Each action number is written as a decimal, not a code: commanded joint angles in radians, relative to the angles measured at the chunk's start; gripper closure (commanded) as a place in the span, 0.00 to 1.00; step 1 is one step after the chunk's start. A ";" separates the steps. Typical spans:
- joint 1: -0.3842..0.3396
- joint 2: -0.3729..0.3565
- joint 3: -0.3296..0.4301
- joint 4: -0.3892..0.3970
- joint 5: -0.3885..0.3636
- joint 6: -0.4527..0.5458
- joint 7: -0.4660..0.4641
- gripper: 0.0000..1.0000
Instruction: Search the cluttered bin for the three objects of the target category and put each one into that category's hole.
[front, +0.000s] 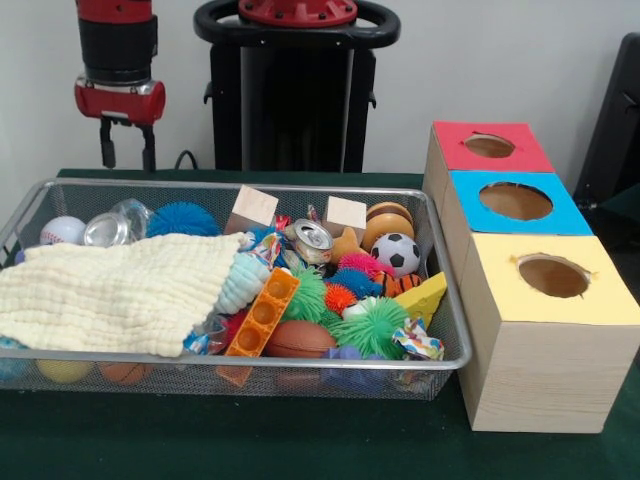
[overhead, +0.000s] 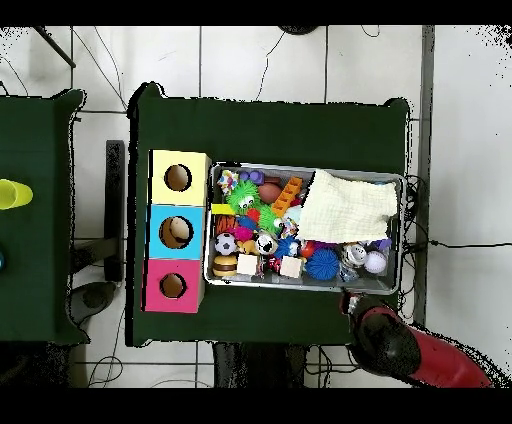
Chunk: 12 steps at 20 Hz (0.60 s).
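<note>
One bottle (front: 118, 224) shows, lying in the bin's (front: 250, 361) far corner beside the cloth (front: 110, 292), farthest from the boxes. Above and just behind that corner hangs the gripper (front: 127, 147), fingers spread and empty. The bottle's long axis cannot be told. The red box's hole (front: 489, 146) is well apart, past the bin's opposite end.

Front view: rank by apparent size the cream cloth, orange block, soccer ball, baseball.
1. cream cloth
2. orange block
3. soccer ball and baseball look alike; the baseball is partly hidden, so no ranking between them.
</note>
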<state>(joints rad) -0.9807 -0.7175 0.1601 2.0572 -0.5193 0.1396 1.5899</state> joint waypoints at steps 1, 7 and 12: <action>0.030 -0.077 0.051 -0.043 0.072 0.088 0.109 0.00; 0.046 -0.084 0.078 -0.060 0.109 0.058 0.122 0.00; 0.067 -0.067 0.081 -0.067 0.158 0.049 0.144 0.00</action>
<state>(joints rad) -0.9372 -0.7932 0.1606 2.0578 -0.4334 0.1399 1.5899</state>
